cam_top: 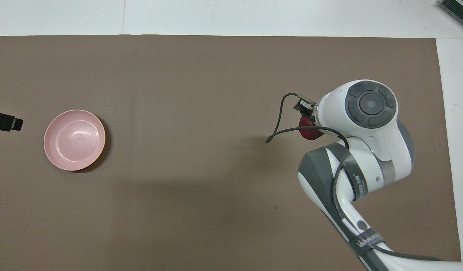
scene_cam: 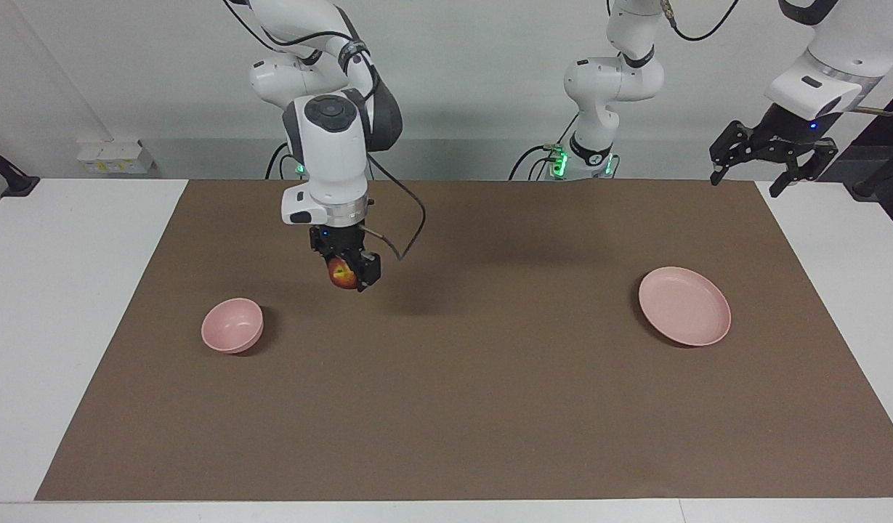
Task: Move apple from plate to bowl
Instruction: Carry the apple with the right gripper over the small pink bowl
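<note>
My right gripper [scene_cam: 350, 279] is shut on the dark red apple [scene_cam: 341, 274] and holds it in the air over the brown mat, a short way from the bowl [scene_cam: 232, 325] toward the table's middle. The small deep pink bowl stands empty toward the right arm's end. The wide flat pink plate [scene_cam: 684, 305] lies empty toward the left arm's end and also shows in the overhead view [cam_top: 74, 139]. In the overhead view the apple [cam_top: 308, 130] peeks out beside the right arm's wrist, and the arm hides the bowl. My left gripper [scene_cam: 773, 165] is open and waits, raised over the table's edge.
The brown mat [scene_cam: 461, 407] covers most of the white table [scene_cam: 68, 290]. A cable [scene_cam: 410, 225] loops from the right wrist. The left gripper's tip [cam_top: 5, 122] shows at the overhead view's edge next to the plate.
</note>
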You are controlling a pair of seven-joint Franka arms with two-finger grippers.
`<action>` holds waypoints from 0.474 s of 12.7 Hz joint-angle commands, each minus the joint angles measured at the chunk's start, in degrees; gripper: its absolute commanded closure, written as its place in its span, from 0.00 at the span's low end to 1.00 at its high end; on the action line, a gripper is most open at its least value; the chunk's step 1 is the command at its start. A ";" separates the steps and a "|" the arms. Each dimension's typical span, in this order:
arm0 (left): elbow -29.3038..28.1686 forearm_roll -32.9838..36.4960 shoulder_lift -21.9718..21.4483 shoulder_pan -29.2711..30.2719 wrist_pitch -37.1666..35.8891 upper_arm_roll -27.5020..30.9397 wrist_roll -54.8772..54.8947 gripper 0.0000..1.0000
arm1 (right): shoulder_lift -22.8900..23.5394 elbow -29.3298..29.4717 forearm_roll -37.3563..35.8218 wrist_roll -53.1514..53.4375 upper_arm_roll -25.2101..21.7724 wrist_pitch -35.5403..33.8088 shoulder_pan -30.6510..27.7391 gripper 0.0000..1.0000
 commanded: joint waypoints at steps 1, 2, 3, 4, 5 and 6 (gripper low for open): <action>1.66 1.04 0.77 0.51 -2.91 -0.33 0.83 0.00 | -3.36 -6.78 -4.90 -1.37 0.40 6.33 -3.87 1.00; 1.66 0.78 0.16 0.60 -2.48 -0.15 0.74 0.00 | -4.50 -8.89 -9.36 -1.46 0.40 8.36 -5.37 1.00; 0.96 0.34 -0.89 0.77 -2.38 -0.06 0.48 0.00 | -5.29 -11.26 -13.75 -1.46 0.49 11.16 -7.21 1.00; 0.35 0.25 -1.34 0.77 -2.99 -0.06 0.13 0.00 | -5.74 -12.94 -16.23 -1.81 0.49 14.32 -9.58 1.00; -0.79 0.25 -2.21 0.86 -3.09 0.11 -0.57 0.00 | -5.74 -14.00 -19.13 -2.16 0.49 16.35 -11.78 1.00; -0.97 0.42 -2.31 1.12 -3.52 0.29 -2.31 0.00 | -5.65 -15.05 -22.55 -2.16 0.49 18.64 -13.71 1.00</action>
